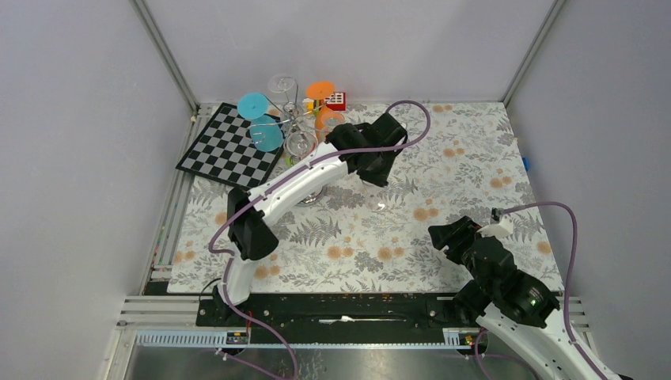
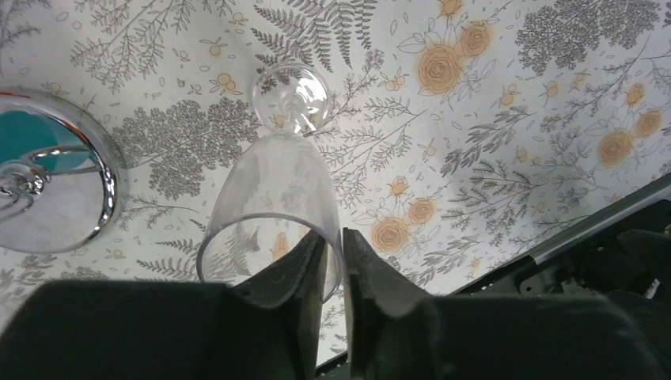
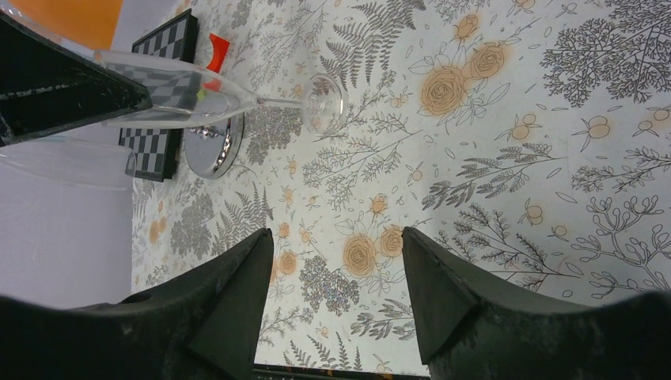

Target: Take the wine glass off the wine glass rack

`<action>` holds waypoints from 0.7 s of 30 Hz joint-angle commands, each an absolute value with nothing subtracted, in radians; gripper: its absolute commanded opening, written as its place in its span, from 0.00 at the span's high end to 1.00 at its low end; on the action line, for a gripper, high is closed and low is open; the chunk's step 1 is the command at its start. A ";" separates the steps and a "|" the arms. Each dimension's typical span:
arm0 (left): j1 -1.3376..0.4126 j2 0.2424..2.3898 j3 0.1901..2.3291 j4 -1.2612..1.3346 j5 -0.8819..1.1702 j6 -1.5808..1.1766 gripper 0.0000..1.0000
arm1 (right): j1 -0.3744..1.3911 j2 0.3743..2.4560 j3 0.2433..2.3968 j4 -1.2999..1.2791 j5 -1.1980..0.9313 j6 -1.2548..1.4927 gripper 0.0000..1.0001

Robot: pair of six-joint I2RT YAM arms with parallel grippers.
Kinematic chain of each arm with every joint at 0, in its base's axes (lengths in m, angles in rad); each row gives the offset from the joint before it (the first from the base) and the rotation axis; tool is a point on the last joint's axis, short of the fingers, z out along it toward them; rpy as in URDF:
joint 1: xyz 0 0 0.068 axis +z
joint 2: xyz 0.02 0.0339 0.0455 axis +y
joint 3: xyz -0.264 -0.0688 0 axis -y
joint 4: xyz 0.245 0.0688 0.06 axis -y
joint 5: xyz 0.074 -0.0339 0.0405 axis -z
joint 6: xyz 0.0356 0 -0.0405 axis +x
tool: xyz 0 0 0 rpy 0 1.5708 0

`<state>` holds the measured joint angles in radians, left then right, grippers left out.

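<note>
Left gripper (image 2: 331, 245): we found it almost closed, pinching the rim wall of the clear wine glass (image 2: 273, 190), with one finger inside the bowl and the other outside.
Glass attitude: its open mouth faced up toward the wrist and its round foot pointed down at the cloth; we could not tell whether the foot touched.
Glass place: it was off the silver wire wine glass rack (image 2: 67, 210), to the right of the rack's round shiny base, near it but apart.
Rack: it stood at the far left of the floral tablecloth (image 1: 459, 182), with a blue glass (image 1: 253, 104) and an orange glass (image 1: 320, 89) among its looping arms.
Right gripper (image 3: 336, 241): we saw its fingers spread wide with nothing between them, above the near right of the cloth, well apart from the glass.
Chessboard: the black-and-white chessboard (image 1: 229, 146) lay just left of the rack.
</note>
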<state>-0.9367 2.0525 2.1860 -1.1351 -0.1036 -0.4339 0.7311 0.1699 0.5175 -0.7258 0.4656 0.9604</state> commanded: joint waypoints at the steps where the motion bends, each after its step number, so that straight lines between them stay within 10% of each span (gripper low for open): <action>1: -0.924 2.067 2.245 -1.140 -0.092 -0.428 0.73 | 0.731 0.179 0.524 -0.735 0.468 0.973 0.33; 21: -0.912 1.804 2.251 -1.024 -0.028 -0.414 0.15 | 0.732 0.239 0.586 -0.782 0.547 0.998 0.33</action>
